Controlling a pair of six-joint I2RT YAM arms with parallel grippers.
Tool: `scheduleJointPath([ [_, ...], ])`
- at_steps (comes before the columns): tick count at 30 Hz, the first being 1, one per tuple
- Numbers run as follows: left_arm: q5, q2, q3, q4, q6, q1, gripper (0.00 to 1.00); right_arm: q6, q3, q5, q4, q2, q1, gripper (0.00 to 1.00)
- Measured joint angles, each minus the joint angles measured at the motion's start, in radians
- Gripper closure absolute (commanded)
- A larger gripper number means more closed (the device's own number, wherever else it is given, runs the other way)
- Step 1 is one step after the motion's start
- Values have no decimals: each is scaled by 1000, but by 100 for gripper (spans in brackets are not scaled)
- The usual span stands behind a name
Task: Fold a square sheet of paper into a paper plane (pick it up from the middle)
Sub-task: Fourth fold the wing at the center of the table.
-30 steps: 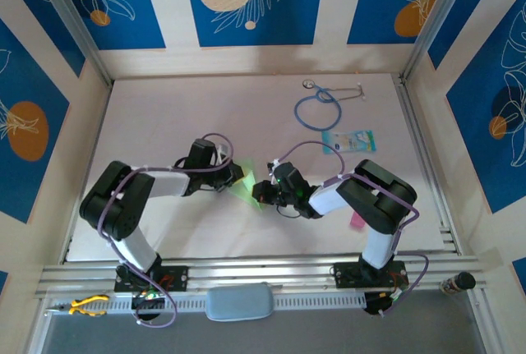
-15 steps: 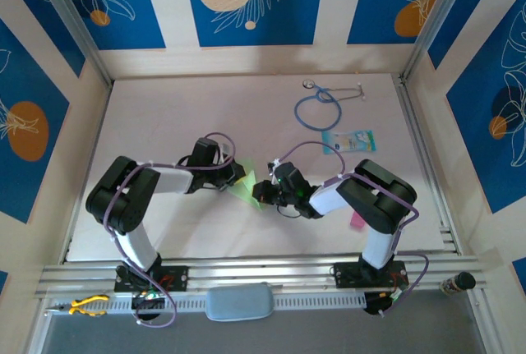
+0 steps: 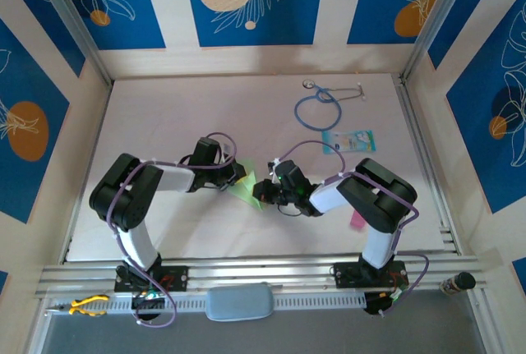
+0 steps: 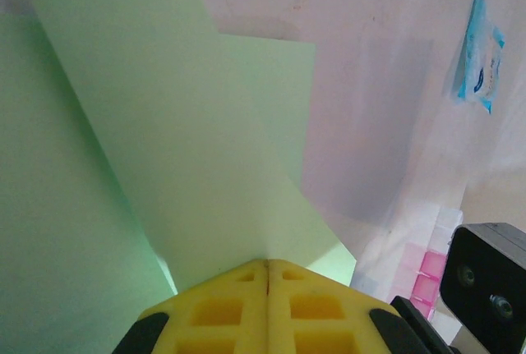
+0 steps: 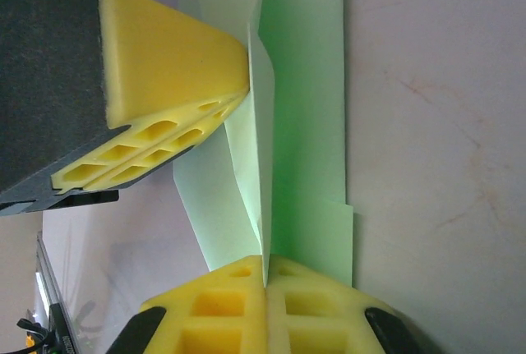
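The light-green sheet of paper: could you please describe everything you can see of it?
The light-green sheet of paper is thin and matte, folded into overlapping layers with straight creases. It sits over the middle of the table, between the arms. The left hand is shut on one edge and the right hand on another, pinching a raised flap while wider layers spread below. Contact with the table is unclear.

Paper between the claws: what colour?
The paper is light green, clearest in the right wrist view.
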Motion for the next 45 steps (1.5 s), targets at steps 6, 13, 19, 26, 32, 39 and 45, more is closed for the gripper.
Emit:
scheduleJointPath([
  [6,-6,11,16,0,-2,0,96,10,5,-23,-6,5,-9,99],
  [13,-11,29,30,-9,-1,0,97,18,7,-36,-7,7,-15,99],
  [19,-15,40,41,-31,2,-1,98,19,12,-46,-17,8,-19,99],
  [26,-21,45,53,-61,21,-1,98,23,21,-64,-31,11,-25,97],
  [32,-18,52,60,-61,27,-1,98,26,34,-79,-60,9,-28,89],
  [39,-10,58,63,-53,28,-1,97,14,40,-83,-144,-30,-22,85],
  [45,-10,60,63,-52,28,-1,96,1,39,-91,-216,-54,-19,89],
])
